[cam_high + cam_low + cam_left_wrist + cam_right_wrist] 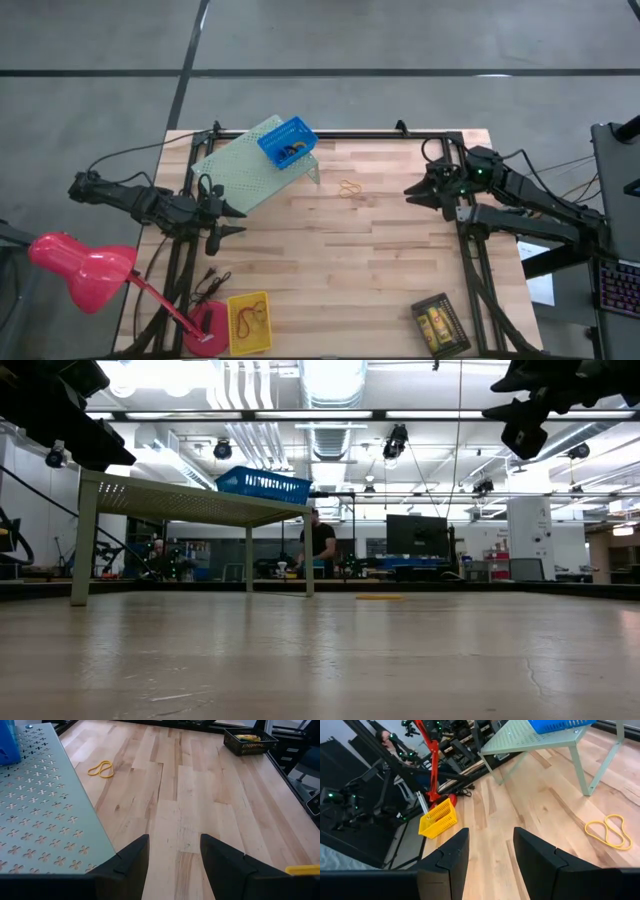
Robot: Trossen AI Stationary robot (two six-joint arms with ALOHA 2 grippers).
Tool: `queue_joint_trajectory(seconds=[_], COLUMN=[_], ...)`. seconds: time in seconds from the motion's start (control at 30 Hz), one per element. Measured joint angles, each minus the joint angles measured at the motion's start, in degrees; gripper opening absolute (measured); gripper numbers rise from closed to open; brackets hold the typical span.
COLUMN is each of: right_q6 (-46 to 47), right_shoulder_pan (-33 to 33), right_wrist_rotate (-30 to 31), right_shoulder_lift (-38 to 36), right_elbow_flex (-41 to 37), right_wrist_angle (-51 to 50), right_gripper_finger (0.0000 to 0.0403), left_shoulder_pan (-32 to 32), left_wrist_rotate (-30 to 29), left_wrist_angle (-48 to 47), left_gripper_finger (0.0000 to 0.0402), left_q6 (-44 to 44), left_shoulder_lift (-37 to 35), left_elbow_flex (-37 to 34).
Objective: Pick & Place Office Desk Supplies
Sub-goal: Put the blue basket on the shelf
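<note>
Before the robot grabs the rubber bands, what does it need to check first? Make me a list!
1. Rubber bands lying free on the table, nothing on them: ok.
2. Right gripper open and empty: ok.
3. Left gripper open and empty, waiting beside the green riser: ok.
4. Clear path from the right gripper to the bands: ok.
5. Yellow bin has room: ok, only thin bands inside.
6. Right gripper lowered to the bands: not ok, it is up off the table.

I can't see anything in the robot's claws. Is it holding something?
No. The left gripper and right gripper are both open and empty; the rubber bands lie untouched on the table.
</note>
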Motion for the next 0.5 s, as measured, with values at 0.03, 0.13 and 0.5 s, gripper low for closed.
queue_joint_trajectory(seconds=[0.03, 0.13, 0.5], right_q6=[0.0, 0.0, 0.0], right_shoulder_pan=[0.0, 0.0, 0.0], right_wrist_rotate=[0.0, 0.0, 0.1], right_shoulder_lift=[0.0, 0.0, 0.0], right_elbow_flex=[0.0, 0.0, 0.0], right_wrist_angle=[0.0, 0.0, 0.0], right_gripper_finger=[0.0149, 0.0145, 0.0134], left_shoulder_pan=[0.0, 0.0, 0.0], left_wrist_rotate=[0.0, 0.0, 0.0], left_wrist_angle=[0.0, 0.0, 0.0], left_gripper_finger=[0.0183, 0.0183, 0.0183], left_q6=[0.0, 0.0, 0.0], left_shoulder_lift=[0.0, 0.0, 0.0], left_elbow_flex=[0.0, 0.0, 0.0])
